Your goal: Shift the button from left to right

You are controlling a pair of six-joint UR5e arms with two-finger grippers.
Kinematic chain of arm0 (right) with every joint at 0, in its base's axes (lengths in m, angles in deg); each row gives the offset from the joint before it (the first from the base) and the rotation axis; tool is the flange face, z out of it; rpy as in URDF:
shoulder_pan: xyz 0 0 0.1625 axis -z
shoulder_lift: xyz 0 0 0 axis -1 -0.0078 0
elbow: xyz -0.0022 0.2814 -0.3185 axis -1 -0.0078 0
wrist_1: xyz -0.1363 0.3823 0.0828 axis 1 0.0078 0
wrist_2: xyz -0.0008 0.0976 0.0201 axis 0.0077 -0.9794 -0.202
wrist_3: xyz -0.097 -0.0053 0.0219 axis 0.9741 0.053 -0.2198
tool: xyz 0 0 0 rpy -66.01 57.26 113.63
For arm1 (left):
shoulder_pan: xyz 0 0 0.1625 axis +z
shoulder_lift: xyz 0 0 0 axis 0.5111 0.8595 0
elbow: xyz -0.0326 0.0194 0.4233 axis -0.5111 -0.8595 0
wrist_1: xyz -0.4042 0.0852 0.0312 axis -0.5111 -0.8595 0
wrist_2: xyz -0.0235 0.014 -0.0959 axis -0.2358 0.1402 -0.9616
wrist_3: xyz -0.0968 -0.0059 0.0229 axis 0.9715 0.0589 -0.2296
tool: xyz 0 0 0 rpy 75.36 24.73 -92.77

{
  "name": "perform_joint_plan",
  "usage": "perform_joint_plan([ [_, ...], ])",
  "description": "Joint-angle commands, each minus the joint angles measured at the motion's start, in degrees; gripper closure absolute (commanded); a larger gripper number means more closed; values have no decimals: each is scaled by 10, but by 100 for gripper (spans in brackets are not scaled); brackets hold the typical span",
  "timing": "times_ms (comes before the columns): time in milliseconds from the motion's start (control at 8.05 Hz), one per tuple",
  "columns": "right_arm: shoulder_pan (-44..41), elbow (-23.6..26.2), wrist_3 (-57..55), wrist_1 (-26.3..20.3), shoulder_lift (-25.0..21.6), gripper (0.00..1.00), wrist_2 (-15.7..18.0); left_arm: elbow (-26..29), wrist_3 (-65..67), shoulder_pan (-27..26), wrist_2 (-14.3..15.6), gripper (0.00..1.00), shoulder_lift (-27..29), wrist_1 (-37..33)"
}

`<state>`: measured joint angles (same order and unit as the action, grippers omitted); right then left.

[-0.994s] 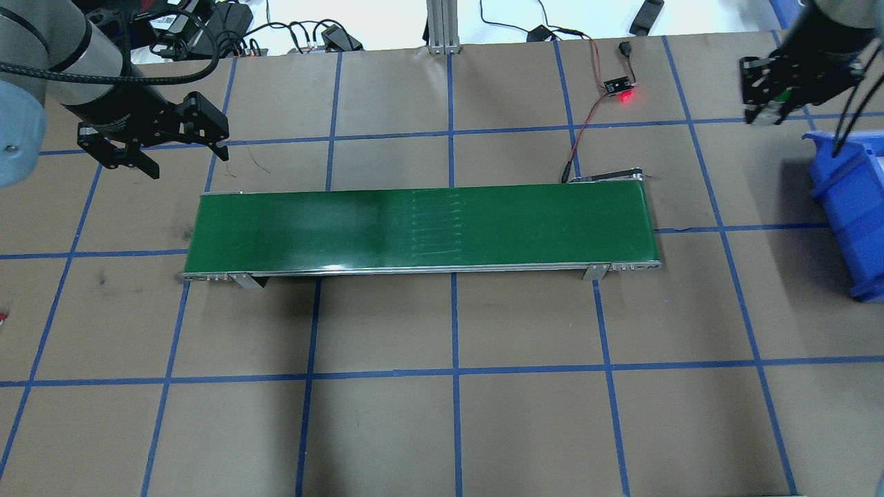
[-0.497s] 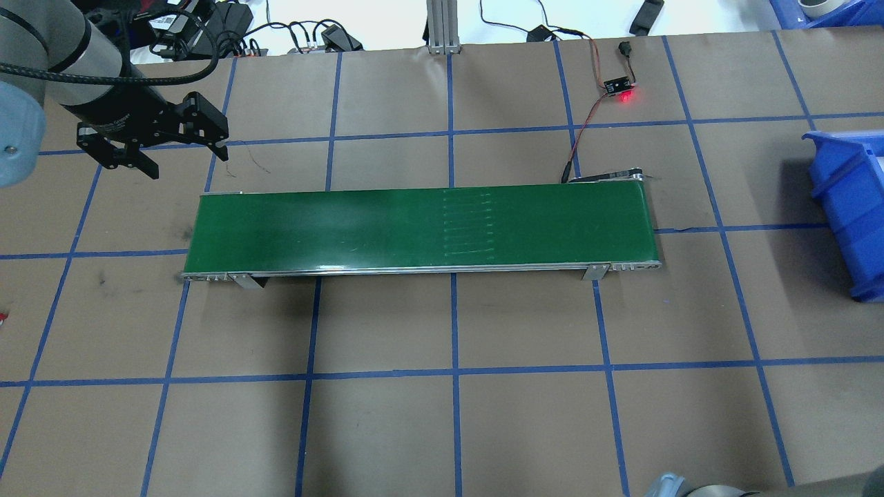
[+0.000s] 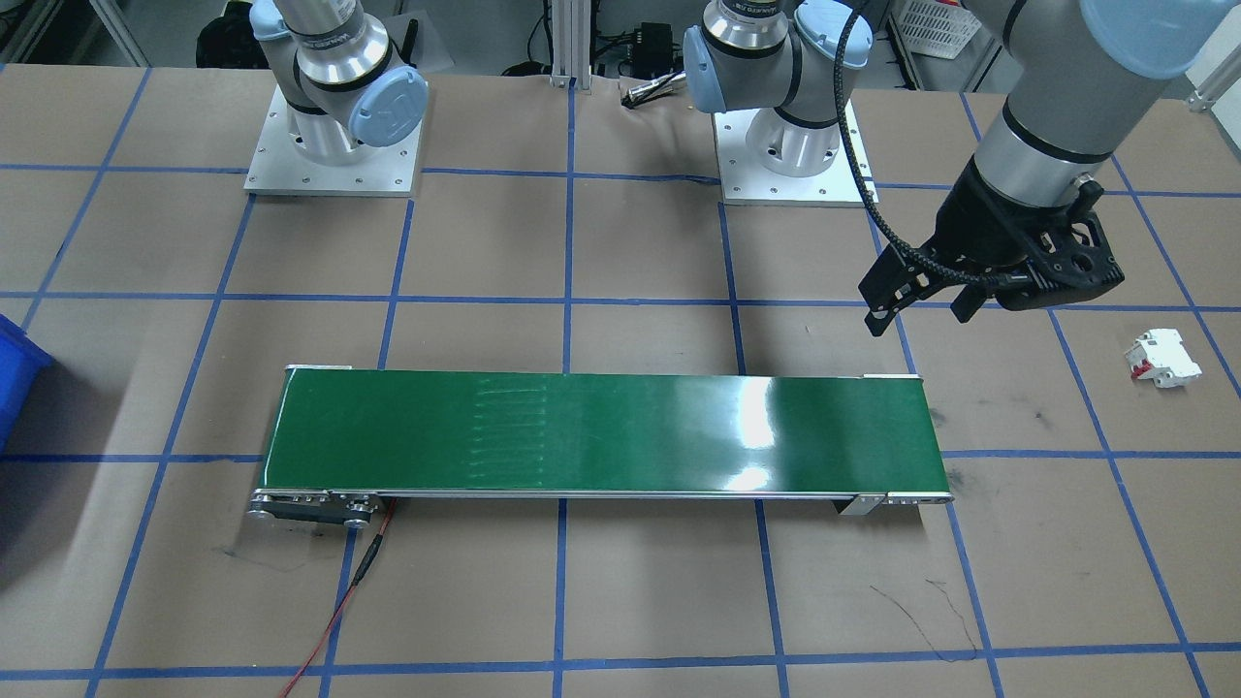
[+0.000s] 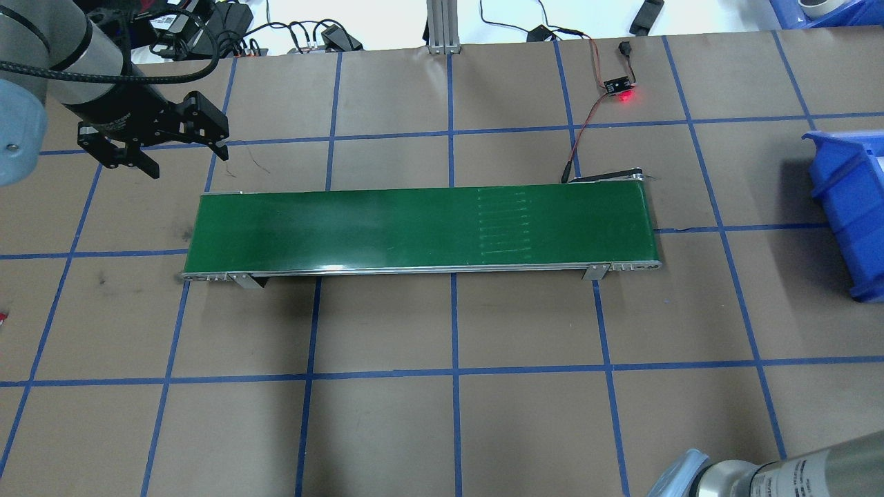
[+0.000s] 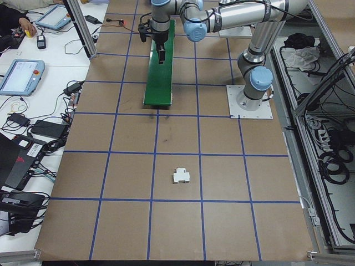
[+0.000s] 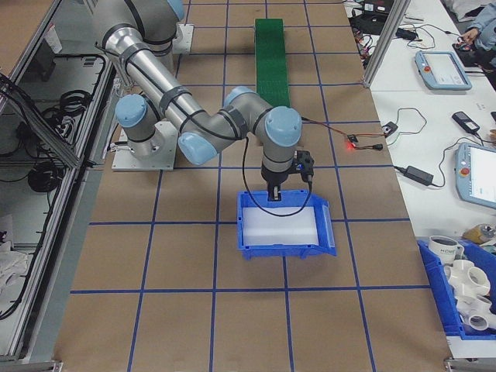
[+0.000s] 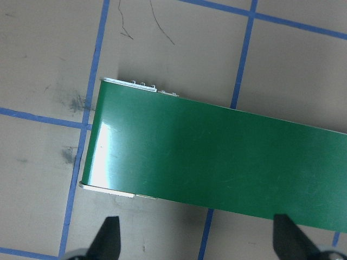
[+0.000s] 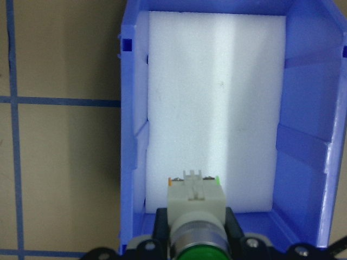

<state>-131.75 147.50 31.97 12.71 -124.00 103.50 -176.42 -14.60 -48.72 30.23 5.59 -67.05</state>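
I have the button (image 8: 196,216) clamped in the right gripper (image 8: 196,238), hanging over the near end of the blue bin (image 8: 133,135), above its white foam liner (image 8: 217,108); the jaws press on the silver barrel from both sides, just behind the green cap. I judge it a light, rigid plastic-and-metal part, the smooth round barrel a bit slippery, so the barrel between cap and base is the right place to hold it, and the foam should cushion a short drop. Its long axis runs along the bin's length in the wrist view, pale-green base pointing into the bin, cap toward the camera. Well away from the bin, the green conveyor (image 4: 421,228) lies bare on the tabletop (image 4: 456,414). Over the conveyor's end farthest from the bin, the left gripper (image 3: 926,301) hovers with jaws spread wide and empty, and 1 white breaker (image 3: 1161,358) lies farther out.
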Motion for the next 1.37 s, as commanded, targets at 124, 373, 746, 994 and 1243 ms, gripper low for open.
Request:
perform_joint_plan([
  [124, 18, -9, 49, 77, 95, 100, -5, -2, -1, 0, 0, 0, -2, 0],
  [373, 18, -7, 35, 76, 106, 100, -7, -2, -4, 0, 0, 0, -2, 0],
  [746, 18, 1, 41, 79, 123, 100, 1, -1, -1, 1, 0, 0, -3, 0],
  [994, 17, 1, 46, 80, 140, 100, 0, -1, -2, 0, -1, 0, -3, 0],
  [1243, 17, 9, 47, 80, 148, 100, -1, 1, -2, 1, 1, 0, 0, -7],
])
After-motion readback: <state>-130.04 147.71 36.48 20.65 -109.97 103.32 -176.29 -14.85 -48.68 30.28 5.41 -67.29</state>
